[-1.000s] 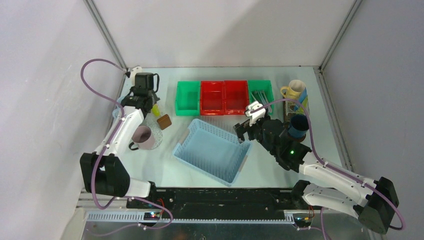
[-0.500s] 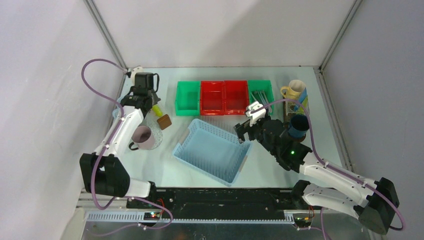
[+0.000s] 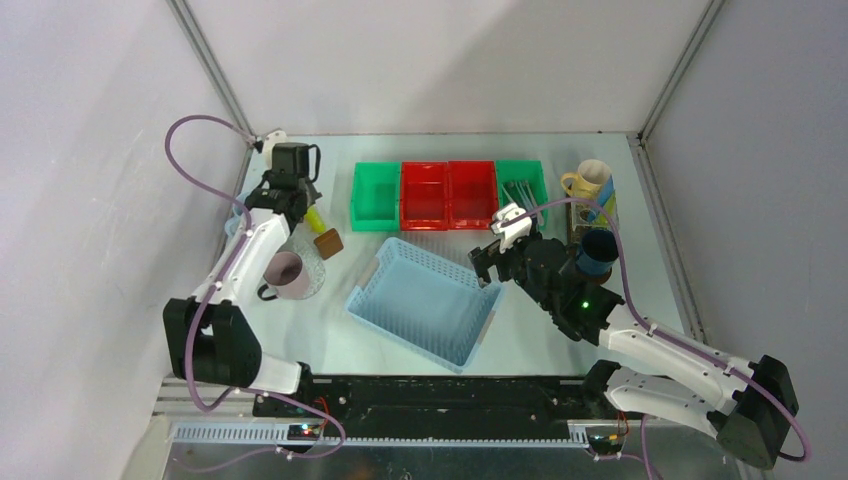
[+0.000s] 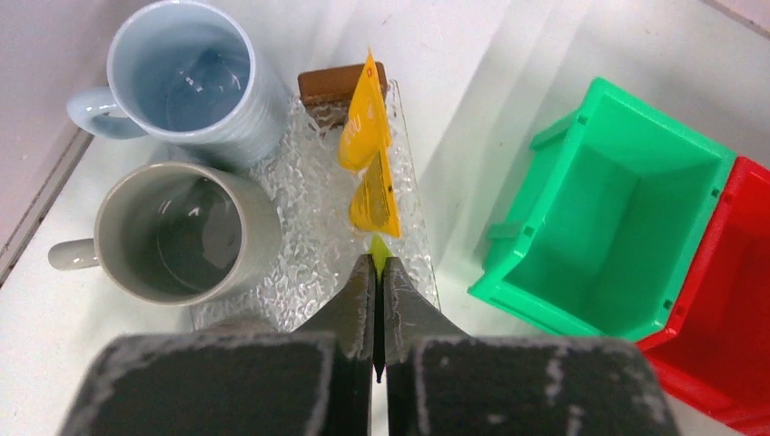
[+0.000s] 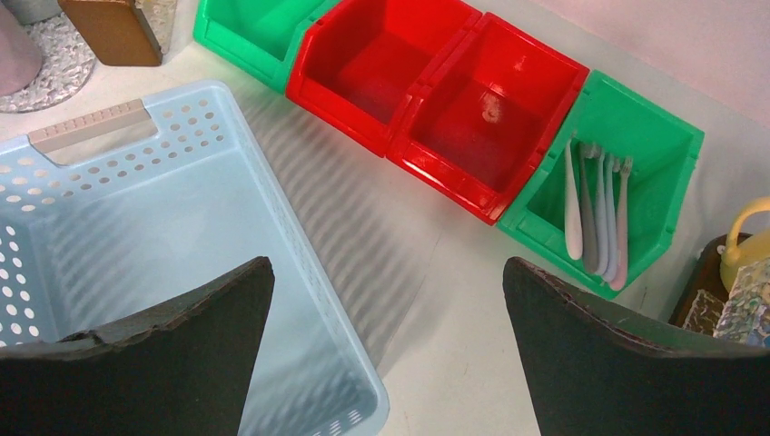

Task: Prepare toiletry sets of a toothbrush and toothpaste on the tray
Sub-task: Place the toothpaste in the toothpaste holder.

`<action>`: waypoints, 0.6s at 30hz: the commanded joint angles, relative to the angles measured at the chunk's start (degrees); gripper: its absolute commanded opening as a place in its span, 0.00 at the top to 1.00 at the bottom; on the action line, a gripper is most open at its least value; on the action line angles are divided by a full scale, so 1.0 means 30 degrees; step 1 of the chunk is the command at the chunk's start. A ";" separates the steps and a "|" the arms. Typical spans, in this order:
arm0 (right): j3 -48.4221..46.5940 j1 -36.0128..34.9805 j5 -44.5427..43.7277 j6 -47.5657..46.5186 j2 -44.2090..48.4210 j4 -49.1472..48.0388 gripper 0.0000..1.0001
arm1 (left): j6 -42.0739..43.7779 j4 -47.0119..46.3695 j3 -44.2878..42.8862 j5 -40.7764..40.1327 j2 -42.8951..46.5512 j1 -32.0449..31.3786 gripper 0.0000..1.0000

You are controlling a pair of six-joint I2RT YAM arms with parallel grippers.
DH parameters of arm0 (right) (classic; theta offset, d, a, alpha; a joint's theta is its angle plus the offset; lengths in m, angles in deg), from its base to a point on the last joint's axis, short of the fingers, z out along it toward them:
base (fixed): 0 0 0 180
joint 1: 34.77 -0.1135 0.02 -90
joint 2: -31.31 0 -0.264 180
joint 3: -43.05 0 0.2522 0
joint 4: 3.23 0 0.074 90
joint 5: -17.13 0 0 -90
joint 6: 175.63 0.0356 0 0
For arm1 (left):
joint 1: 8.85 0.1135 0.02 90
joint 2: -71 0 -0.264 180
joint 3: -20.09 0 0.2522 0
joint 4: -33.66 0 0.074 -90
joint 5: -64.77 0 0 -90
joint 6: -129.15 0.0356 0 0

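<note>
My left gripper (image 4: 375, 263) is shut on a lime-green toothpaste tube (image 4: 368, 163), held over a clear textured tray (image 4: 309, 209) with a brown end block (image 4: 340, 84). On that tray stand a pale blue mug (image 4: 186, 77) and a grey mug (image 4: 177, 232), both empty. From above, the left gripper (image 3: 298, 205) sits at the table's far left, with a pink mug (image 3: 288, 272) nearer me. My right gripper (image 5: 386, 272) is open and empty over the basket's corner. Toothbrushes (image 5: 595, 218) lie in a green bin.
A light blue perforated basket (image 3: 425, 300) lies mid-table. Behind it stand an empty green bin (image 3: 375, 195), two red bins (image 3: 448, 193) and the toothbrush bin (image 3: 520, 185). At the far right, a cream mug (image 3: 590, 180) and a dark blue mug (image 3: 597, 252) stand on a second tray.
</note>
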 commanded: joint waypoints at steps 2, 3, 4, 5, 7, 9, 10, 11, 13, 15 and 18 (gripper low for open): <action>0.0103 0.0086 -0.0127 0.0178 0.0454 -0.0218 0.01 | 0.0284 0.0123 0.0073 -0.0879 -0.0995 -0.0201 1.00; 0.0165 0.0086 -0.0131 0.0171 0.0520 -0.0251 0.01 | 0.0283 0.0176 0.0054 -0.0975 -0.1023 -0.0238 1.00; 0.0204 0.0086 -0.0171 0.0174 0.0550 -0.0241 0.01 | 0.0289 0.0195 0.0018 -0.1077 -0.0998 -0.0240 1.00; 0.0234 0.0086 -0.0183 0.0177 0.0610 -0.0220 0.01 | 0.0285 0.0231 -0.0002 -0.1133 -0.0929 -0.0260 1.00; 0.0283 0.0108 -0.0233 0.0178 0.0683 -0.0205 0.01 | 0.0315 0.0267 -0.0083 -0.1266 -0.0726 -0.0263 1.00; 0.0322 0.0114 -0.0264 0.0178 0.0722 -0.0196 0.01 | 0.0337 0.0360 -0.0232 -0.1368 -0.0540 -0.0278 1.00; 0.0327 0.0137 -0.0273 0.0178 0.0748 -0.0187 0.01 | 0.0361 0.0389 -0.0353 -0.1381 -0.0426 -0.0257 1.00; 0.0331 0.0141 -0.0280 0.0178 0.0752 -0.0195 0.01 | 0.0365 0.0448 -0.0423 -0.1391 -0.0368 -0.0254 1.00; 0.0332 0.0159 -0.0264 0.0178 0.0756 -0.0202 0.01 | 0.0394 0.0533 -0.0608 -0.1420 -0.0173 -0.0251 1.00; 0.0332 0.0172 -0.0280 0.0178 0.0756 -0.0228 0.00 | 0.0405 0.0506 -0.0722 -0.1423 0.0020 -0.0251 1.00; 0.0339 0.0181 -0.0304 0.0178 0.0784 -0.0207 0.01 | 0.0441 0.0525 -0.0864 -0.1451 0.0207 -0.0267 1.00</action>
